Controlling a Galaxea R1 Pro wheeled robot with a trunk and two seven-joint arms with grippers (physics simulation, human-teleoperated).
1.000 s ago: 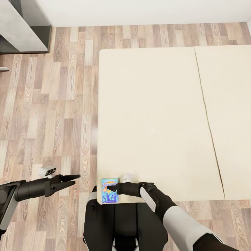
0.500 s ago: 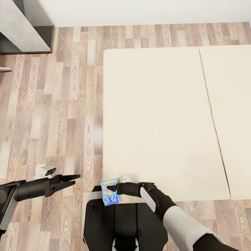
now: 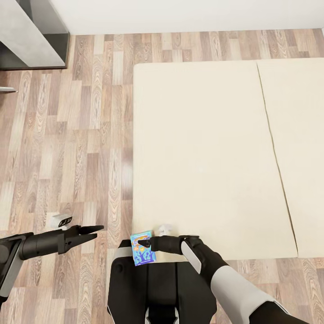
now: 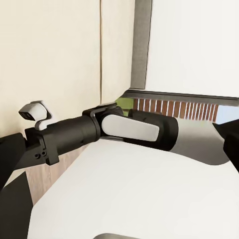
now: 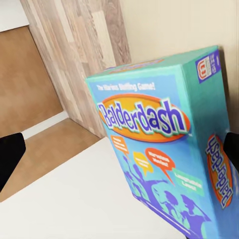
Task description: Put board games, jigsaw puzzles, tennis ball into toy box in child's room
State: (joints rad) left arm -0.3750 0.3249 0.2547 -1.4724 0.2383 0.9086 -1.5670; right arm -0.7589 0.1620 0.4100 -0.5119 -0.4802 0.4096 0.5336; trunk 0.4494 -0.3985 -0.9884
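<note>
We are reaching for the small blue game box (image 3: 143, 248) at the near left corner of the bed (image 3: 202, 157), just above our own trunk. Our right gripper (image 3: 140, 243) is open around it, one finger at its right side and the other well clear of it. In the right wrist view the box (image 5: 164, 149) is reading "Balderdash" across a glossy teal lid with an orange oval.

We are judging it a light, stiff cardboard box with flat printed faces and sharp corners, so it should not be bending or crushing under a moderate squeeze. The coated surface is looking slippery, though, and a pinch at one edge would be leaving most of the box hanging free, so it could be tilting and swinging or sliding out on a quick turn. A hold nearer the middle of a long side, across the thin dimension, would be carrying it more steadily.

Our left gripper (image 3: 92, 232) is hovering over the wood plank floor (image 3: 67, 135) to the left, holding nothing, its dark fingers standing apart at the tips.

The bed is a broad, matte, cream surface, split by one seam (image 3: 274, 157) on the right. A grey table (image 3: 27, 36) corner is showing at the far left.
</note>
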